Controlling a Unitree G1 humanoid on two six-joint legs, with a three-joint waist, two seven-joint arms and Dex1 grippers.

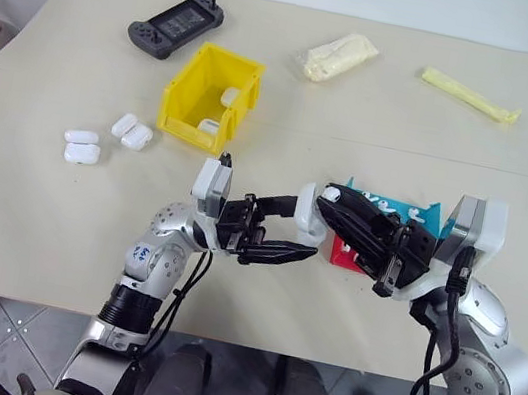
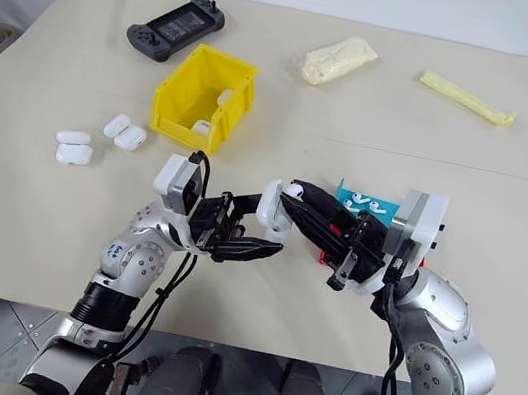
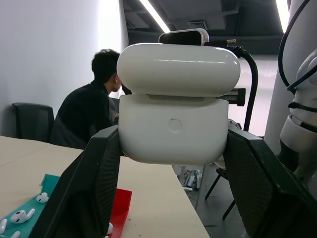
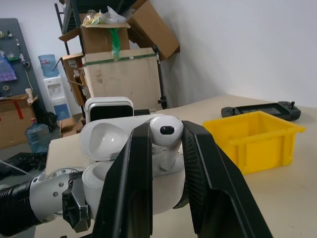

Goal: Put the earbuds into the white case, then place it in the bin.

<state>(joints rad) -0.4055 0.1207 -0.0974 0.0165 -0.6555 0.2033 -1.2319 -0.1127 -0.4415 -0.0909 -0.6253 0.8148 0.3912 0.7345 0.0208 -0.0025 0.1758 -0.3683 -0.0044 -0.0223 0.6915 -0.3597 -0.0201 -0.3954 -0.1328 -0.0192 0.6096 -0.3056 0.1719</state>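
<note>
Right wrist view: right gripper (image 4: 166, 163) pinching an earbud (image 4: 164, 135) over the open white case (image 3: 174, 128) — clamped by left gripper (image 1: 284, 231). Mid-insertion, judging so; lid closing, drop into yellow bin (image 1: 180, 102) at eleven o'clock left — cases already inside.

The white case (image 3: 178, 126) is glossy, rounded, with its lid flipped open on the hinge; it sits upright, clamped between two black fingers above the table. One earbud (image 4: 166, 133), glossy white with a short stem, is pinched just over the open case, stem pointing down into it. More earbuds (image 2: 364, 205) lie on the teal tray at about 3 o'clock from the case. The yellow bin (image 1: 190, 104) stands at 11 o'clock, apparently holding two white cases (image 1: 230, 97).
</note>
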